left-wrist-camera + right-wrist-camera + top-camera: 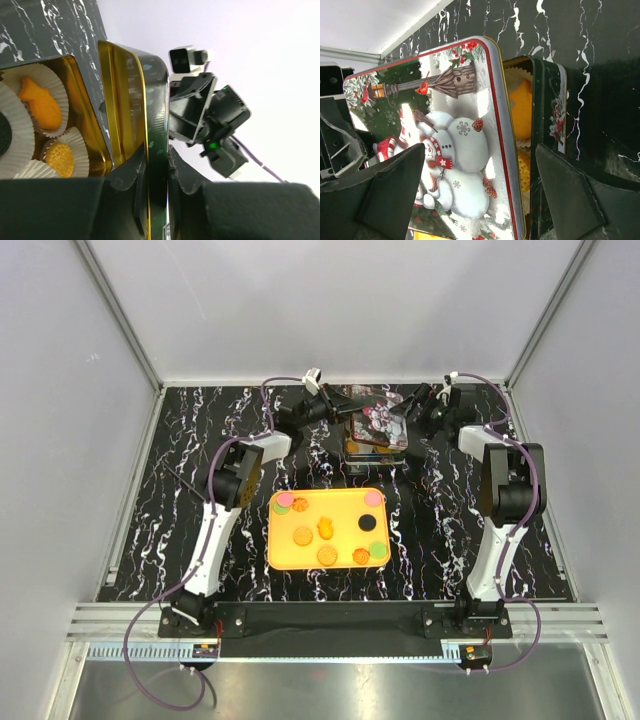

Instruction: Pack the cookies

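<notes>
While the left gripper [157, 176] pinches only the thin rim of the lid [150, 100], jaws narrowed onto that edge, the whole lid hangs tilted on its side at the far middle of the table [180, 440], over the open tin [547, 115], and that strikes me as the weak spot: a hold on so little metal could let the lid swing or slip out, and it would drop onto the white paper cups [20, 130] and the cookies [42, 105] sitting in them. If it goes down crooked, I'd expect its lip to catch on the tin's wall and shove the tin across the smooth marbled top. The right gripper [480, 165] waits just right of the tin with its jaws spread wide, holding nothing, the lid and the tin's near wall between its fingers; the two grippers are close enough that a careless move could knock them together. Most of the loose cookies [326, 555] lie on the yellow tray [283, 540] nearer the arms, so shutting the tin now would leave them unpacked. As for writing, I can read none: the lid shows snowmen in scarves, red cardinals, a birdhouse and a lantern, with no brand or label visible
</notes>
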### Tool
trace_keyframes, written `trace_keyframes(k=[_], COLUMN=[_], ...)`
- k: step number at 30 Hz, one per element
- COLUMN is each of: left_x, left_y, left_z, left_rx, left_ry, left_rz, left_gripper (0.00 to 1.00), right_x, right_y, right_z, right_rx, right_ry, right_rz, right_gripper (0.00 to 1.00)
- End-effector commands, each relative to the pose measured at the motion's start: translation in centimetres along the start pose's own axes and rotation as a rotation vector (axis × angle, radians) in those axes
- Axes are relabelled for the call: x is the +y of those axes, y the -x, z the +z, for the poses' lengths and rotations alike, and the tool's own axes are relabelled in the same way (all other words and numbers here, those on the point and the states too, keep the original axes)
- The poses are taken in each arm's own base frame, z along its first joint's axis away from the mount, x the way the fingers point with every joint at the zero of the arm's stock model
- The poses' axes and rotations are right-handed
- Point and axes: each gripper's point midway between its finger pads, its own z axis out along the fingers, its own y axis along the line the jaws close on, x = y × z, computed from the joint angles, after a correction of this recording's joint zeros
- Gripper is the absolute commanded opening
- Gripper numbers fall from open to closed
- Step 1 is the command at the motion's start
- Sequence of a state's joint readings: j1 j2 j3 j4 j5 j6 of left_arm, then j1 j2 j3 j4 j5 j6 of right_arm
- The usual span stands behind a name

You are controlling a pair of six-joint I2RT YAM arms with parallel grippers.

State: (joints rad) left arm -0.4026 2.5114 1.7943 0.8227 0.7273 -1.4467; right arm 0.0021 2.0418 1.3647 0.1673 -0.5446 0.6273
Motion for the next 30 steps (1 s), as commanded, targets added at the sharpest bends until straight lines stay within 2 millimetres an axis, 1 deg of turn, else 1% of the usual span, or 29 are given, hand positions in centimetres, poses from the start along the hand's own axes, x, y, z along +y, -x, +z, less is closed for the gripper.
trace_keyframes(k=[1,10,11,16,20,24,30], left_x=[-3.5,-1.6,-1.1,-0.4,0.2,0.5,1.0], left_y=[0.9,0.7,0.7,0.7,0.8,1.0,1.1], left_z=[0.4,0.5,0.5,0.5,0.3,0.2,-0.1], left_rx=[-0.014,-0.008,-0.008,-0.005,-0.012,-0.018,-0.031], left_ry=[-0.122,-0.092,-0.089,-0.082,-0.078,-0.078,-0.084], left_rz=[0.047,0.021,0.016,0.009,-0.008,-0.016,-0.033], left_gripper=[0.0,0.01,0.01,0.02,0.02,0.02,0.02], right_x=[2.3,1.9,1.7,0.8,0.5,-0.2,-0.6], right_y=[1.5,0.9,0.8,0.4,0.1,0.1,-0.1], right_z=[0.0,0.3,0.3,0.4,0.7,0.8,0.9], right_rx=[-0.06,-0.04,-0.039,-0.033,-0.021,-0.024,-0.019], right_ry=[0.091,0.098,0.093,0.064,0.06,0.026,0.016], right_rz=[-0.042,-0.022,-0.021,-0.023,-0.021,-0.034,-0.037], right_gripper=[1.0,1.0,1.0,1.0,1.0,1.0,1.0])
